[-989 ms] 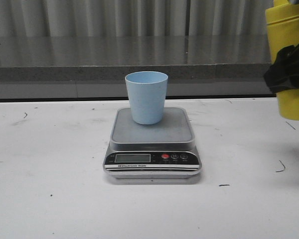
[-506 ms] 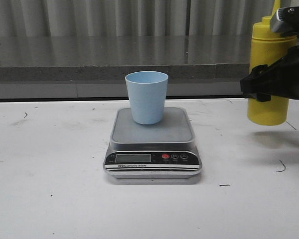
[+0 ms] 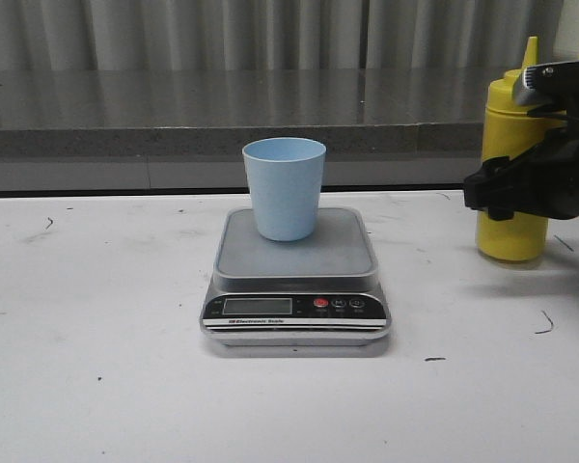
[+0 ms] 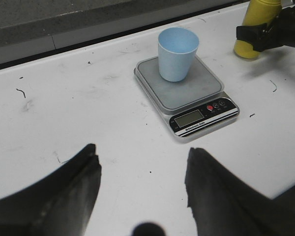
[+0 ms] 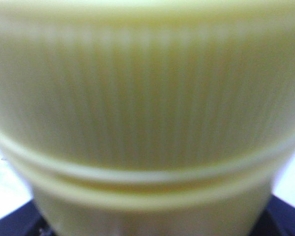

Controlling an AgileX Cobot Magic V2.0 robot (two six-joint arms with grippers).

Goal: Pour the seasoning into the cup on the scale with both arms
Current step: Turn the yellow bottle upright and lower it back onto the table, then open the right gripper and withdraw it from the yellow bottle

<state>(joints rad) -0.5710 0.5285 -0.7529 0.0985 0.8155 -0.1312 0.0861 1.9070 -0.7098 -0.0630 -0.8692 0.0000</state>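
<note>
The scale (image 3: 295, 289) front panel reads roughly "Electronic Scale"; its display is blank.

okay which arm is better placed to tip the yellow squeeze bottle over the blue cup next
Right. The right gripper is already closed around the yellow squeeze bottle, which stands upright to the right of the scale. The left gripper is open and empty, set back from the blue cup.
</note>
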